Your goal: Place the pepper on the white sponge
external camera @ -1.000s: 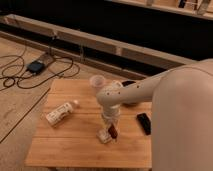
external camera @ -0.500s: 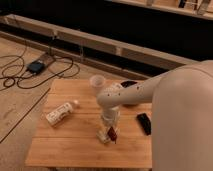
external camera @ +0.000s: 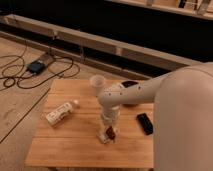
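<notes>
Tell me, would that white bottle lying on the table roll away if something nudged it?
Probably, if pushed from the side: the white bottle lies flat on the wooden table, and it looks rounded. It seems small, so likely light. The gripper is lowered further right, at the pepper, well apart from it.

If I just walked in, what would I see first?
First, the big white robot arm reaching from the right over the wooden table. Its gripper points straight down near the table's middle, right at the dark red pepper and the white sponge. A white bottle lies to the left.
</notes>
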`<state>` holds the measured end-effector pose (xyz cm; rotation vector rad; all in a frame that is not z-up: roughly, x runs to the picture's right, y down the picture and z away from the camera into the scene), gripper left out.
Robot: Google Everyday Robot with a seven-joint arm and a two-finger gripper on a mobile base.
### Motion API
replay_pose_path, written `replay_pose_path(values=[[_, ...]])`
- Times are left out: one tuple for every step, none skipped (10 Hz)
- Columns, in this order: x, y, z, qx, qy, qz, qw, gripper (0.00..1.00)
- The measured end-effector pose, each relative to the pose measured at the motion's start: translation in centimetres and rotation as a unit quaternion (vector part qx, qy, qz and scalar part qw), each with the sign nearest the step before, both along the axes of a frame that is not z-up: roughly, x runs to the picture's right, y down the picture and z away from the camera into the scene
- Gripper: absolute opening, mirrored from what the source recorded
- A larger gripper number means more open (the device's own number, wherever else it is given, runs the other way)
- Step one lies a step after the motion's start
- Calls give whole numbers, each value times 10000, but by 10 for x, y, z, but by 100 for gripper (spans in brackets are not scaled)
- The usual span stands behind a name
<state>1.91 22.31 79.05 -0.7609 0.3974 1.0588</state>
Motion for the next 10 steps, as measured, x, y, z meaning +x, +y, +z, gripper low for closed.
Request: replay_pose_path(values=[[0,0,0,11,-17,13,10000,0],[0,0,1,15,-28,21,10000,0],[0,1,2,20,-40,31,10000,2],[1,2,5,45,-62,49,10000,10],[2,2,8,76,-87,67,9999,18],[3,1,10,114,-123,102,9998,31],[3,0,11,139,-147,120,9997,39],[4,0,12,160,-184,137,9996,48],[3,-1,11,180,-229,150,9995,59],[3,-1,9,191,-273,159,9993,71]])
